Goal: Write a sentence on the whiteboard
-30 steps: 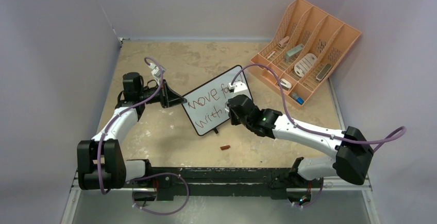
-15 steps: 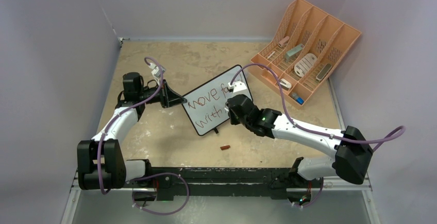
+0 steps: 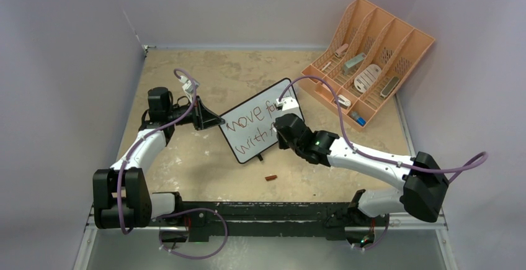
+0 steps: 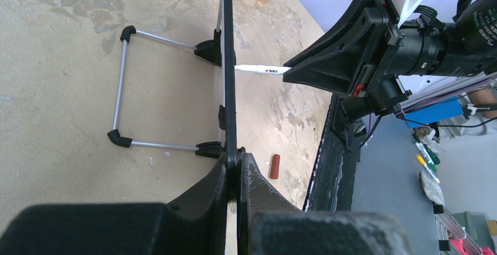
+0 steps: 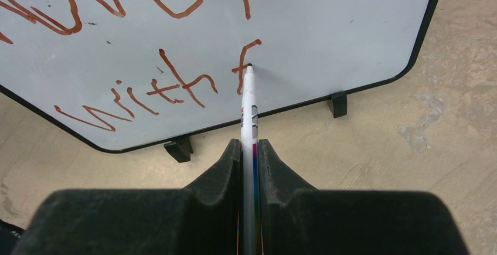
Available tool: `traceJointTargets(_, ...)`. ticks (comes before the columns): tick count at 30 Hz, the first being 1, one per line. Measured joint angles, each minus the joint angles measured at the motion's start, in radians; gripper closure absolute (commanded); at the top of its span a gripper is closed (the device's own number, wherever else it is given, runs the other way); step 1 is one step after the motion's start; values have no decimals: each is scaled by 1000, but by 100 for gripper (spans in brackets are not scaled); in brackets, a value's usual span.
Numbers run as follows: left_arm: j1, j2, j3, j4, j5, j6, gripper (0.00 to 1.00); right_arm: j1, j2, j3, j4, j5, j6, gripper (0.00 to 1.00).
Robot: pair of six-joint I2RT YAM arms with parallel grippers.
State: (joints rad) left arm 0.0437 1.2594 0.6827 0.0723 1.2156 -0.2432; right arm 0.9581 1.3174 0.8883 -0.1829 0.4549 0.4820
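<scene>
The whiteboard (image 3: pixel 247 128) stands propped at mid-table, with brown writing "move f…" and below it "with f". My left gripper (image 3: pixel 219 121) is shut on the board's left edge; in the left wrist view the black frame (image 4: pixel 228 79) runs edge-on into the pinched gripper (image 4: pixel 239 159). My right gripper (image 5: pixel 250 145) is shut on a white marker (image 5: pixel 249 105), whose tip touches the whiteboard (image 5: pixel 334 26) at the stem of the last "f". From above, the right gripper (image 3: pixel 278 131) covers the board's right part. The same marker (image 4: pixel 261 68) shows in the left wrist view.
A brown marker cap (image 3: pixel 271 177) lies on the table in front of the board and also appears as the cap (image 4: pixel 274 166) in the left wrist view. A peach slotted organizer (image 3: pixel 397 46) with small items stands at the back right. Walls close in the left and right sides.
The right gripper has shifted slightly to the right along the lower line with the marker, and an "f" now follows "with". The left arm and the board have stayed still.
</scene>
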Motion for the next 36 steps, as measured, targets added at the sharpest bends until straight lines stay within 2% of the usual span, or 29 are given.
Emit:
traceJointTargets(11,0,0,5,-14,0,5,100,-5,-14,0,-13,-3,-1,100)
traceJointTargets(28,15,-7,68,-206,-53,143,100,-6,-92,-1,-38,-13,-3,100)
traceJointTargets(36,15,-11,74,-228,-63,159,100,-6,-95,-22,-45,-28,0,100)
